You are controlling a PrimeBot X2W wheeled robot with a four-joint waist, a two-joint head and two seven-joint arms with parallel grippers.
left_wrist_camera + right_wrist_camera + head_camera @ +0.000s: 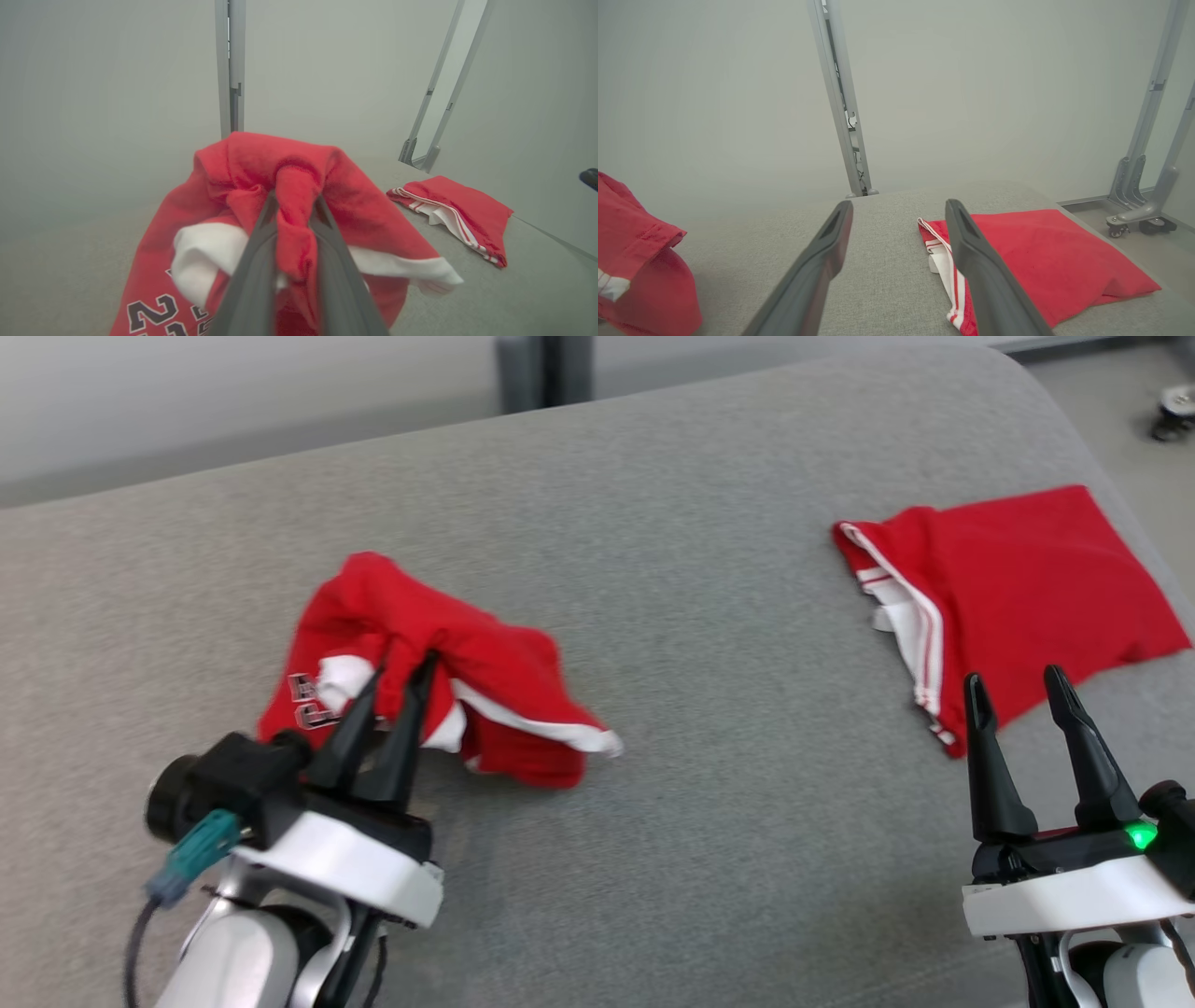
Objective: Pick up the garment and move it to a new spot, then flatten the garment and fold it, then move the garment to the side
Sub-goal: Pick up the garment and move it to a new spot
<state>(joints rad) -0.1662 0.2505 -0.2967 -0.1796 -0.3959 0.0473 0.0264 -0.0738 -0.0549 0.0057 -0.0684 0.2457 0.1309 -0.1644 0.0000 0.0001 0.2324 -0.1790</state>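
My left gripper (403,665) has two long, tapering matte-black fingers above a glossy white wrist collar (345,873). Beside it sits a black cylindrical camera housing (224,784) with a teal plug (191,859) and a dark cable (135,943). My right gripper (1016,675) matches and carries a small green light (1139,835).

Head camera looks steeply down on the tabletop (700,569). Wrist cameras sit low, facing the wall. All share the folded red cloth (1027,579).

We see the garment (504,672), a red jersey with white trim and dark lettering, hanging bunched above the left half of the grey tabletop (709,709), well clear of its far edge. One red fold stands pinched in our left gripper (403,665).
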